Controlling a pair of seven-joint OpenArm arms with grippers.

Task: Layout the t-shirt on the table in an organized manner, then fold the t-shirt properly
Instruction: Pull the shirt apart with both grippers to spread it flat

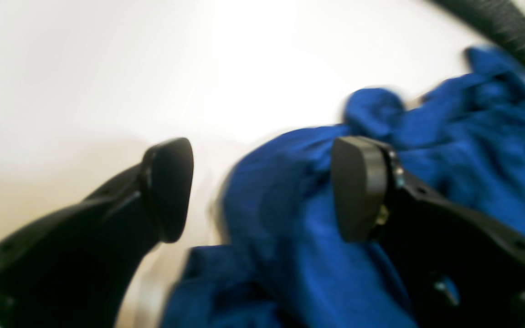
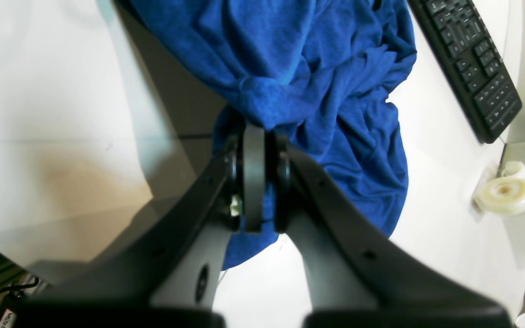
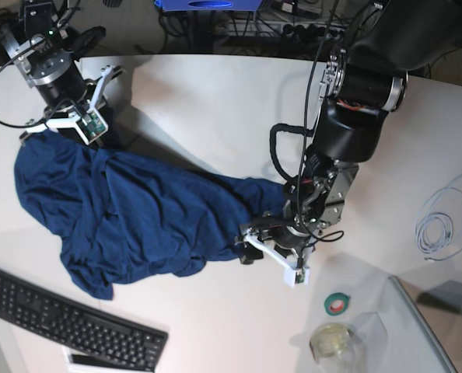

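Far left in the base view: right gripper, dark fingers clamped on a bunched edge of the large navy-blue knit t-shirt, lifting that corner. Across the middle: crumpled, unfolded, spread over the broad white smooth table, a black keyboard just below its lower hem. Further right: left gripper at the other end of the cloth, fingers apart, one pad over fabric, nothing pinched.

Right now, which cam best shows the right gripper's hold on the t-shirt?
Right wrist: the right gripper is shut on a bunched t-shirt edge, close up. Base shows it small at the shirt's corner. Left wrist misses it.
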